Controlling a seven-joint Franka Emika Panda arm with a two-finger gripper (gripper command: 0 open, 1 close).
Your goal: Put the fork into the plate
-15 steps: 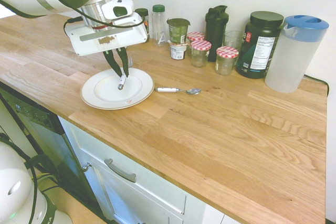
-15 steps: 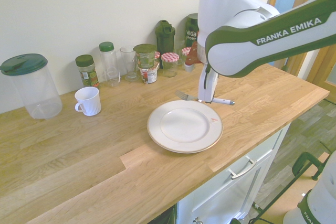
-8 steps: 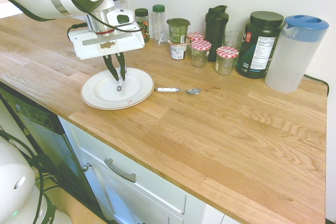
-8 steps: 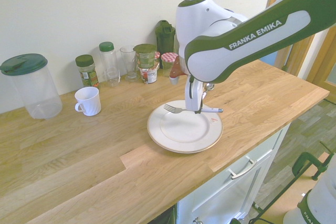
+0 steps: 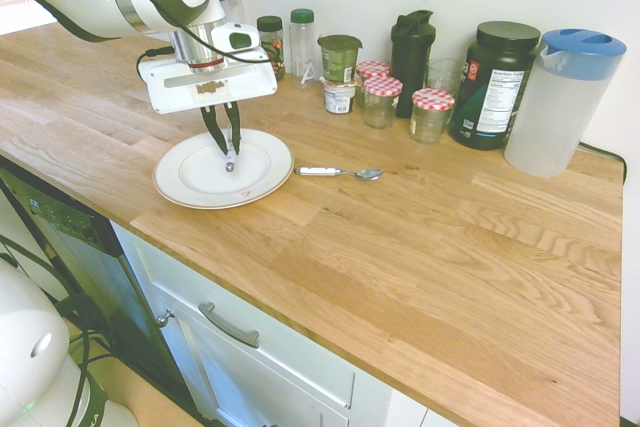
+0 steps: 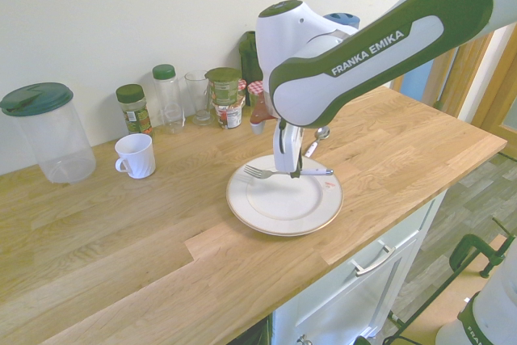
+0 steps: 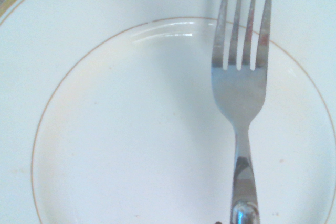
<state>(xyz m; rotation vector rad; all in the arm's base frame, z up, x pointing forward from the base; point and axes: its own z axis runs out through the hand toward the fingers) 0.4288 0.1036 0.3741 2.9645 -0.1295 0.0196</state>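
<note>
The white plate lies on the wooden counter near its front edge. My gripper points straight down over the plate's middle and is shut on the fork. The fork hangs level a little above the plate, held near the join of metal neck and white handle. Its tines reach toward the plate's mug-side rim. In the wrist view the silver fork shows from close by over the plate's gold-lined well.
A white-handled spoon lies on the counter beside the plate. Jars, bottles and a black tub line the wall. A lidded pitcher and a white mug stand further along.
My gripper has carried the fork from the plate's rim inward to over its middle. The plate and the spoon have not moved.
</note>
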